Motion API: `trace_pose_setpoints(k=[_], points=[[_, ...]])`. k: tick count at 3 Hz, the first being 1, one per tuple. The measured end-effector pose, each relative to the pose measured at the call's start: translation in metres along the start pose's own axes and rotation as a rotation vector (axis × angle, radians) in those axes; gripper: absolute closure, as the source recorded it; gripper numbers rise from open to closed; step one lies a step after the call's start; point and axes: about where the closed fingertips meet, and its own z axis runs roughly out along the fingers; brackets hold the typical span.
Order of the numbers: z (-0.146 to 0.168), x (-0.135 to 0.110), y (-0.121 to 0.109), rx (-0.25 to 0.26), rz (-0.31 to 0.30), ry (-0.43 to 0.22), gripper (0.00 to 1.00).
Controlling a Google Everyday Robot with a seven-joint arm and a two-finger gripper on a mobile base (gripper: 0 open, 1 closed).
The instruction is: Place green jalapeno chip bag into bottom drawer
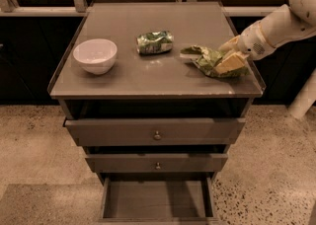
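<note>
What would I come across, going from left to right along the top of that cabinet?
First the white bowl → green-and-silver can on its side → green jalapeno chip bag, with the robot's gripper over the bag's right part, near the right edge of the cabinet top.

The white, smooth-shelled robot arm (pixel 279 24) reaches in from the far right, sloping down and leftward; its pale cream two-finger gripper (pixel 228 57) sits low on the right side, pointing towards the near left
</note>
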Motion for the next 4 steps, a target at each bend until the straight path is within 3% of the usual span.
trace_pose_setpoints(k=[1,2,4], points=[[0.000,0.000,0.000,0.000,0.000,0.000,0.86],[0.000,0.000,0.000,0.000,0.000,0.000,1.00],[-0.019,-0.006,0.024,-0.034,0.024,-0.066,1.00]])
